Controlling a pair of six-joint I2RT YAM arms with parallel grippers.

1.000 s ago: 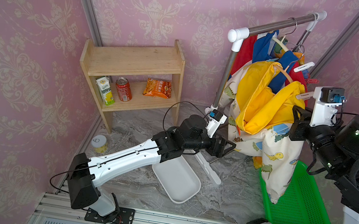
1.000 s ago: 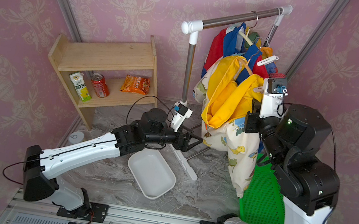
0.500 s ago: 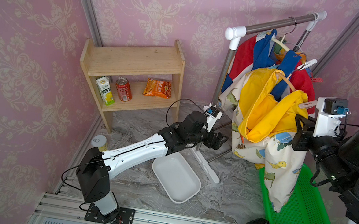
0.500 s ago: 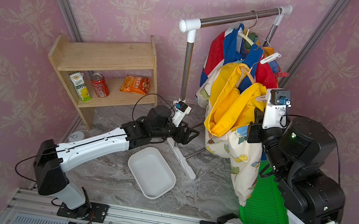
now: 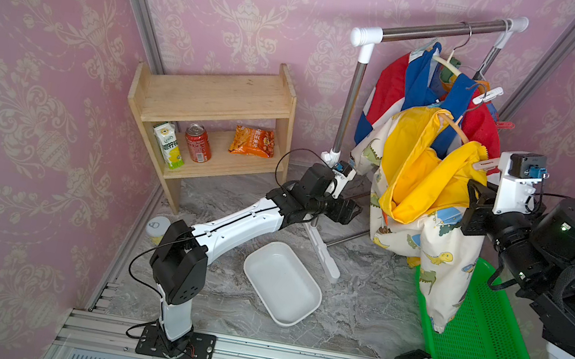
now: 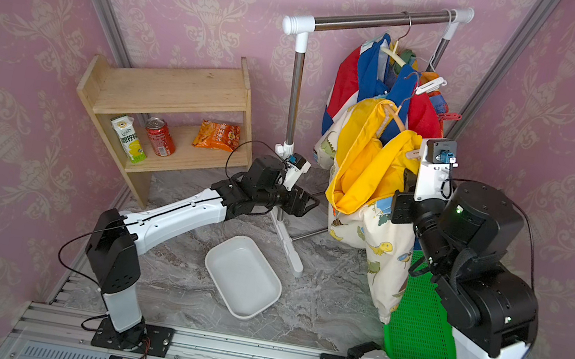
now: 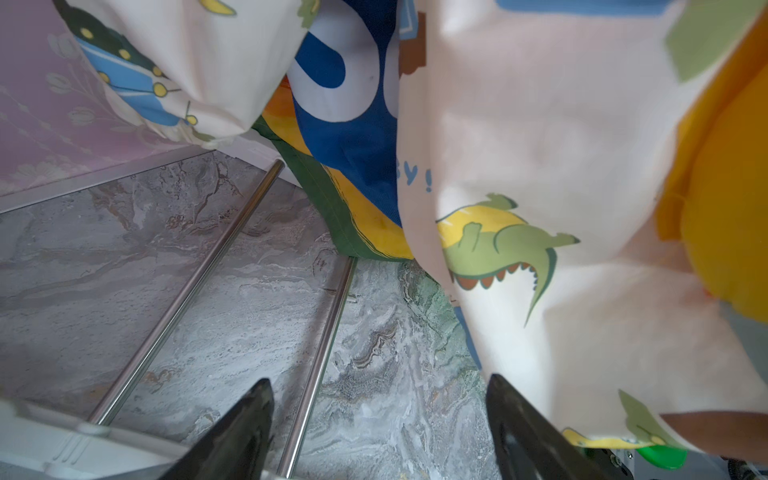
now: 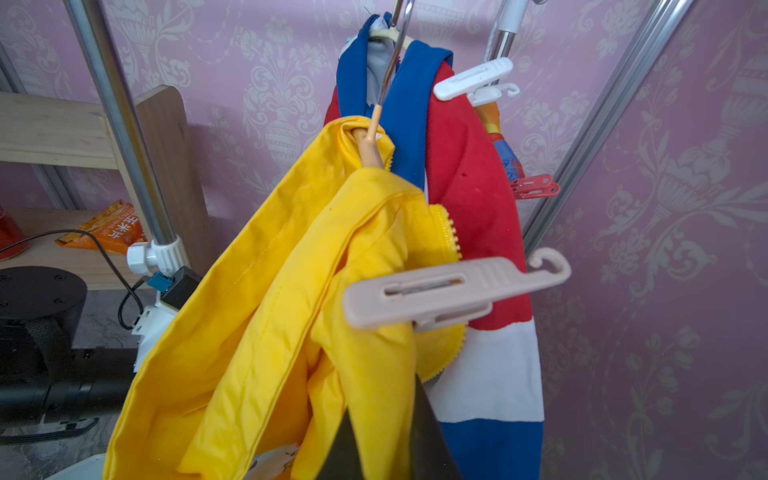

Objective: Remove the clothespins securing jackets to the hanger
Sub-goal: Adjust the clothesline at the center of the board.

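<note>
Although the right gripper [image 8: 399,432] is closed, apparently pinching the yellow dinosaur-print jacket [image 8: 270,311], the beige-pink plastic clothespin [image 8: 453,291] is not yet off, biting the zipper edge just beside it. The left gripper [image 7: 379,378] gapes empty near the hem. Next: squeeze the clothespin's tails.

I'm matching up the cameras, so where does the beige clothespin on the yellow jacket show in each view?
Both top views: beige clothespin at the yellow jacket's right edge.
Left wrist: not in it.
Right wrist: near centre, clipped on yellow fabric.
Shared landmark: the yellow jacket, in all four.
</note>
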